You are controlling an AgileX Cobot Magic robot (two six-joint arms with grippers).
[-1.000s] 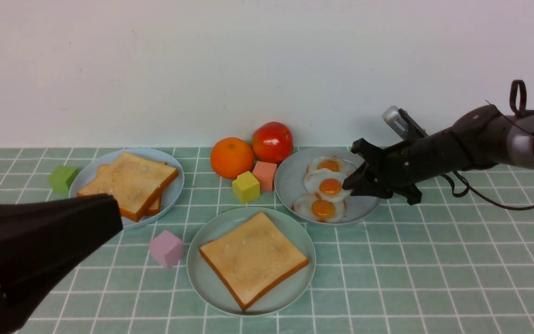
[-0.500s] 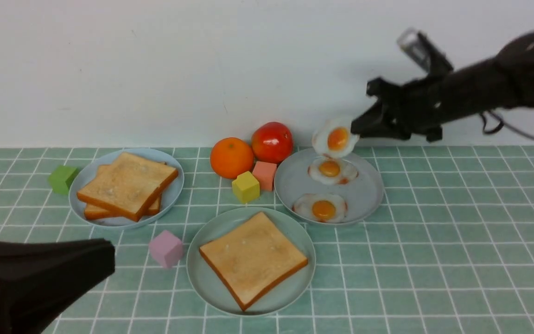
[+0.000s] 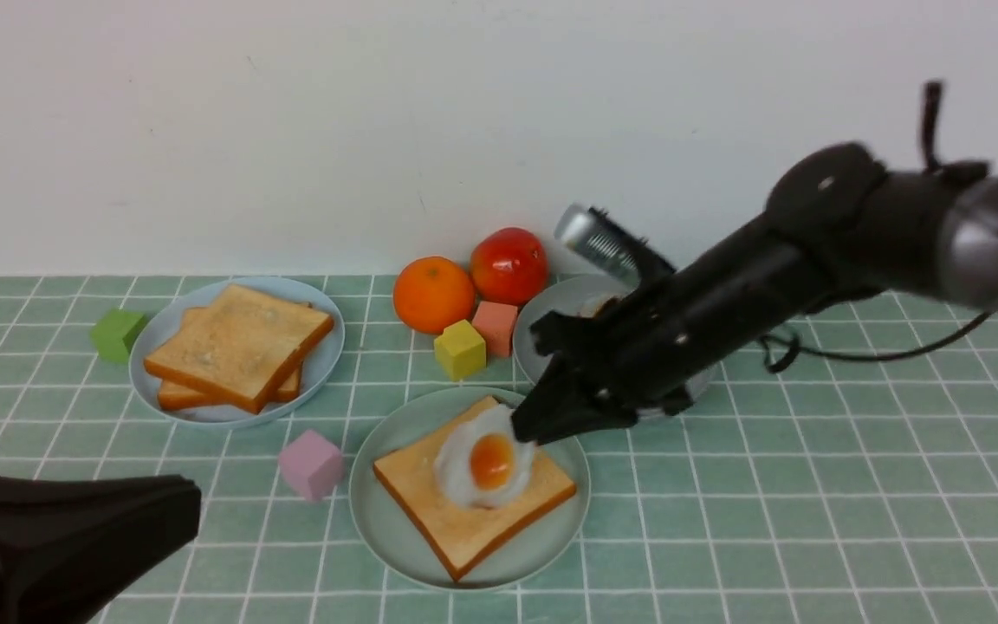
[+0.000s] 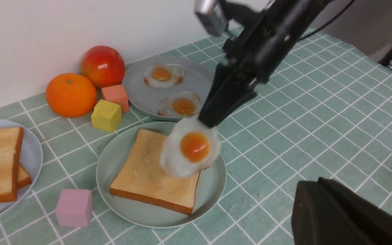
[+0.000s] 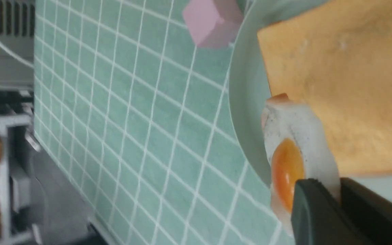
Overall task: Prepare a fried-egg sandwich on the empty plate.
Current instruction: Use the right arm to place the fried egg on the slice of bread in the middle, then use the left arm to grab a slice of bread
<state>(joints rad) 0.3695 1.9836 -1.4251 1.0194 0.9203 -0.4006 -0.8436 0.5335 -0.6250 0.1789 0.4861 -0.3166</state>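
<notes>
- Egg (image 3: 489,459) w/ orange yolk: our right claw (image 5: 325,190) pinches its edge, above toast (image 3: 464,511).
- Toast sits on our mint plate (image 3: 386,529).
- Our left claw (image 4: 313,183) is shut.
- Pink block (image 3: 311,465) nr plate.
- Orange (image 3: 434,295) & red fruit (image 3: 508,266) farther back.

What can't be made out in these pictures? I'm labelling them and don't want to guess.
- Front view: the lower fried egg on the grey plate, hidden behind the right arm.
- Left wrist view: the light-blue plate's far side, cut off by the edge.
- Right wrist view: the right gripper's held egg, blurred.
</notes>
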